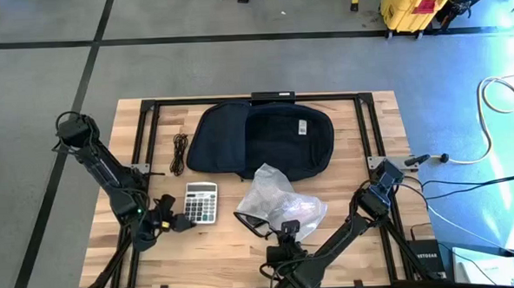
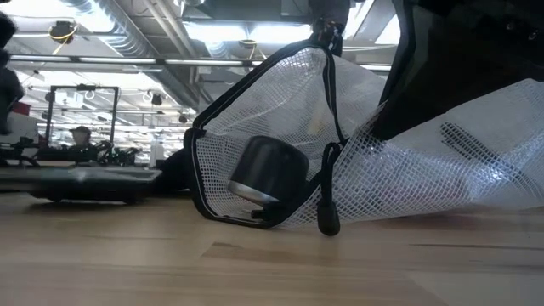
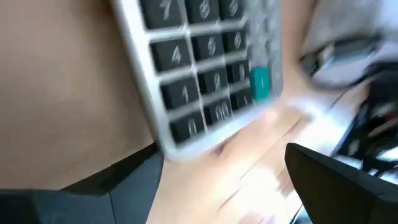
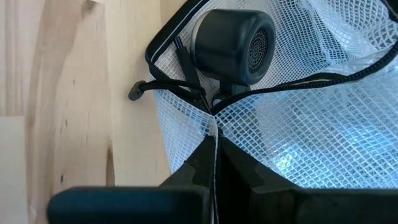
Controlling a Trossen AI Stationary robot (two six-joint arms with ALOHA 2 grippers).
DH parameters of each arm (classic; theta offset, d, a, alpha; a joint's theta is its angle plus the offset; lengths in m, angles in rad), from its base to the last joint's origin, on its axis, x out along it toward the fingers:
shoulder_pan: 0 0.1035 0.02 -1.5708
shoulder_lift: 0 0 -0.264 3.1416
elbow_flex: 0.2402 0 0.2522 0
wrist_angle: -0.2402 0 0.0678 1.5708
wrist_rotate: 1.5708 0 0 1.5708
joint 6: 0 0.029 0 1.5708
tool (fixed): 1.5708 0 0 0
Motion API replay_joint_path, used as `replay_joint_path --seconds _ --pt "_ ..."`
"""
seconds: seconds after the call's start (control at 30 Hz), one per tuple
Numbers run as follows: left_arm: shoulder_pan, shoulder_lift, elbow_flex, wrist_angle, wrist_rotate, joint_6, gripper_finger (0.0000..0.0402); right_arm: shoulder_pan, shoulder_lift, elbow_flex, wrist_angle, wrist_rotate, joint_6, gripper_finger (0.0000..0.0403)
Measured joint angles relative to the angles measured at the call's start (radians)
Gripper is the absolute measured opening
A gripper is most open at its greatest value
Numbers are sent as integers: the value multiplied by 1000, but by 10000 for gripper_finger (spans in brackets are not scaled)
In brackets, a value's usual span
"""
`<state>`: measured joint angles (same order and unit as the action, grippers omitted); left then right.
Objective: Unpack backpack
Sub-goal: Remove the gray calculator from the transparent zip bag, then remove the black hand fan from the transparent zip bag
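Observation:
The dark navy backpack (image 1: 261, 141) lies flat at the table's far middle. A silver calculator (image 1: 200, 202) lies flat on the wood left of centre, and its keys (image 3: 205, 68) fill the left wrist view. My left gripper (image 1: 172, 217) stands open just left of and nearer than it, with nothing between its fingers (image 3: 124, 186). A white mesh pouch with black trim (image 1: 281, 204) holds a dark round speaker (image 4: 233, 43). My right gripper (image 4: 214, 158) is shut on the pouch. My right gripper pinches the pouch's white mesh (image 4: 214, 134) between its two fingers, just below the black zipper trim. It comes slanting down from the table's near side. That part of the pouch is drawn up into a peak (image 2: 327, 38), while its lower edge (image 2: 255, 217) and the speaker rest on the table.
A coiled black cable (image 1: 180, 153) lies left of the backpack. A black frame (image 1: 360, 113) runs around the table's working area. Bare wood lies along the near left and right of the pouch.

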<state>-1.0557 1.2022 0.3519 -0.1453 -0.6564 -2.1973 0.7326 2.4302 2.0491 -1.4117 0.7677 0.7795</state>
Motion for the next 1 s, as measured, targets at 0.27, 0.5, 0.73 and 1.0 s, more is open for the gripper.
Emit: replay_joint_path --seconds 0.27,0.5,0.73,1.0 --pt "-9 -11 2 9 196 83 318 0 0 0 2 0 0 0" --pt "39 -8 21 328 11 447 318 0 0 0 4 0 -4 0" --pt "84 113 98 565 -77 828 317 0 0 0 4 0 -10 0" --pt "213 441 304 651 -131 1256 317 -1 0 0 4 0 -28 0"
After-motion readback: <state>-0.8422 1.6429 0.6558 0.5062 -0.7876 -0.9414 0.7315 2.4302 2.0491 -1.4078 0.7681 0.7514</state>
